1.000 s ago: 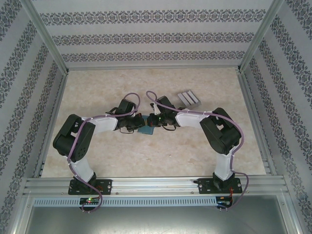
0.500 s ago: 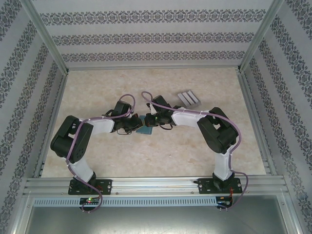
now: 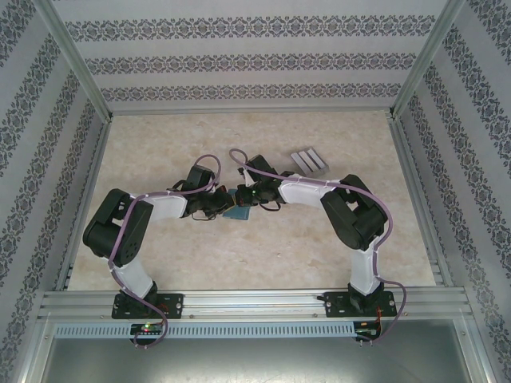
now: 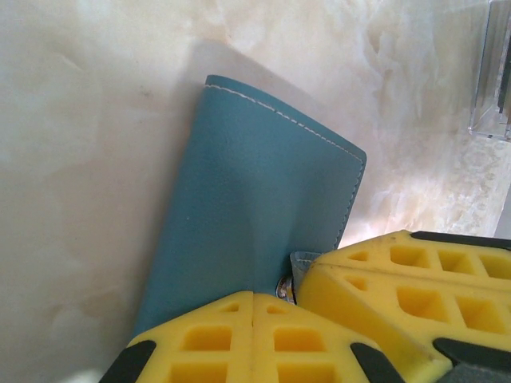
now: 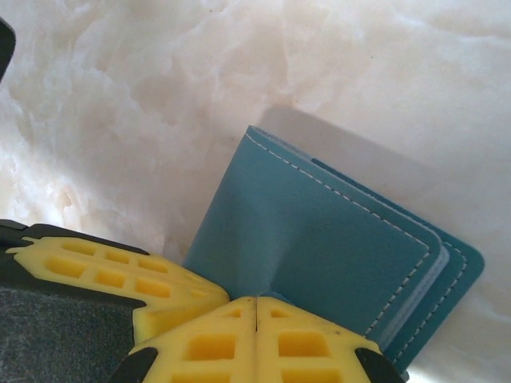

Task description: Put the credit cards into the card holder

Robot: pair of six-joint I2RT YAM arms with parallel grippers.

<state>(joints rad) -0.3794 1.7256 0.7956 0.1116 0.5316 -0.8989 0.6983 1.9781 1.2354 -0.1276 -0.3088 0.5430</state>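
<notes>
The right arm has been drawn slightly leftward. The card holder [image 4: 247,191] is kept pinched mid-tabletop [image 3: 160,144] by the closed left end effector [image 4: 254,298] and right end effector [image 5: 255,302]. Beyond, the credit cards [image 3: 308,160] lie untouched, so loading is judged not begun.

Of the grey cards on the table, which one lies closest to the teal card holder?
The leftmost card of the row; the other cards lie further right, away from the card holder.

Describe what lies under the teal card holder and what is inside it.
Under the card holder lies the marbled table. Layered flap edges show at one corner, but anything inside is covered by the top flap.
</notes>
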